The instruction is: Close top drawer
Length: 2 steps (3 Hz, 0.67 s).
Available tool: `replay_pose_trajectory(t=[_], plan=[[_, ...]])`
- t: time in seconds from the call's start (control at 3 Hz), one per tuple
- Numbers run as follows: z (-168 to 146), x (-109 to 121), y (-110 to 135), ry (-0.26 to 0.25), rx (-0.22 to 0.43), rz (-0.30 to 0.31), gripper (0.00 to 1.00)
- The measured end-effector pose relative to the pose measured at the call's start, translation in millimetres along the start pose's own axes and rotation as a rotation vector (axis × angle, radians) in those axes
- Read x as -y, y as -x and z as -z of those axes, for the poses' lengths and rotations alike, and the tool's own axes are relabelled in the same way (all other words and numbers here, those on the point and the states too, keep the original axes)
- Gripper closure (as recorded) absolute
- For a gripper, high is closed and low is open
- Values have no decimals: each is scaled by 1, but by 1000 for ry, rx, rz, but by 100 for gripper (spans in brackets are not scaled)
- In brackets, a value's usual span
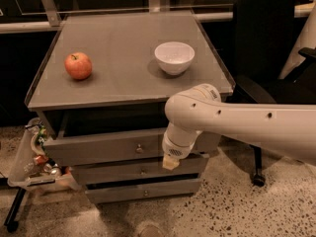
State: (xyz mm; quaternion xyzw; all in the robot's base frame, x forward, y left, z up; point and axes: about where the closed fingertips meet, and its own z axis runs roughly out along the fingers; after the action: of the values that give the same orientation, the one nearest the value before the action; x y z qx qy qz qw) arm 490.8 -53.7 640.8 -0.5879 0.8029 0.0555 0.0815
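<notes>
The top drawer (98,151) stood pulled out in the lower middle of the frame. Its front panel sat forward of the cabinet, with a dark gap above it under the surface (123,38), and its small knob (139,148) lay near the panel's centre. The claw (170,163) hung just right of that knob at the panel's lower edge, pale tip pointing down, on a white arm (247,125) reaching in from the right. It was open fairly narrow, but whether it touched the panel could not be told. To close the drawer well, the push probably needed to land flat on the panel close to the knob and run straight back toward the top of the frame. An off-centre push might skew the drawer in its runners. The claw sat low, so it risked catching the two shorter drawer fronts (140,172) beneath. A steady push would likely keep the apple (78,65) at upper left and the white bowl (174,57) from being jolted.
</notes>
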Motion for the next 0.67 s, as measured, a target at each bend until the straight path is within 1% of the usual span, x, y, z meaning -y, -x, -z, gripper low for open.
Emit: replay_pose_trajectory(t=[0.33,0.67], plan=[[-1,8,0,-16,-7,-7,88],[0,33,5,-59,-16,-22,100]])
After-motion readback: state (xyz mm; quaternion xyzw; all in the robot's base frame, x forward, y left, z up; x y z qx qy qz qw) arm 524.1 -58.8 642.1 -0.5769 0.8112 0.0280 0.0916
